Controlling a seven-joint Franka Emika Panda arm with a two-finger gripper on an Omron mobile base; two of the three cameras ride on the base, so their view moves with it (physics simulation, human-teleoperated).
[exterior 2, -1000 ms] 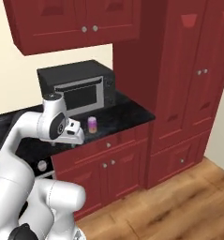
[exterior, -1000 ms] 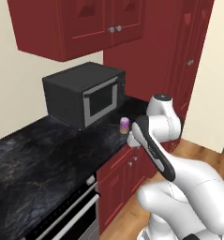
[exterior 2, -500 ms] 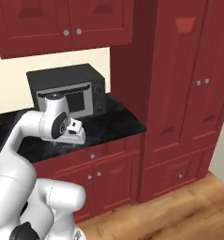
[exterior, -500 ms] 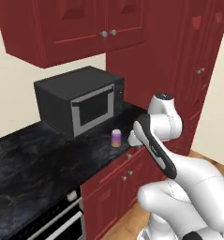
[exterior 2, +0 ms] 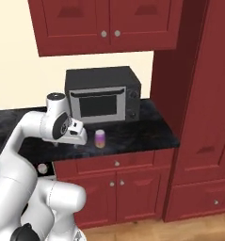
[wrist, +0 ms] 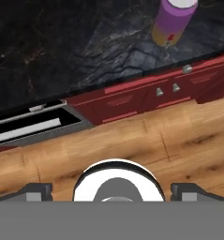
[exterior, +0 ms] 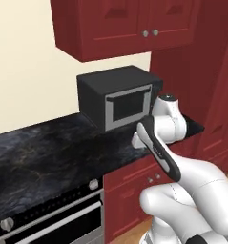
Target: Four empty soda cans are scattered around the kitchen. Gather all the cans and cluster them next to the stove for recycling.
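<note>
Left base view first: the arm reaches up over the black marbled surface (exterior: 48, 157), right in front of the microwave (exterior: 118, 97), with the oven (exterior: 53, 224) down at lower left. The arm's own body hides whatever sits past the hand.

Right base view is clearer: a purple soda can (exterior 2: 100, 139) stands upright on the surface, in front of the microwave and near the front edge, just beside the gripper (exterior 2: 78, 139) on its right, not touching.

Hand view: the can (wrist: 173, 21) sits at the top edge on the surface, above the red drawers (wrist: 146, 93). The fingers (wrist: 36, 191) are spread wide at the bottom corners, holding nothing, with wood floor (wrist: 132, 140) below.
</note>
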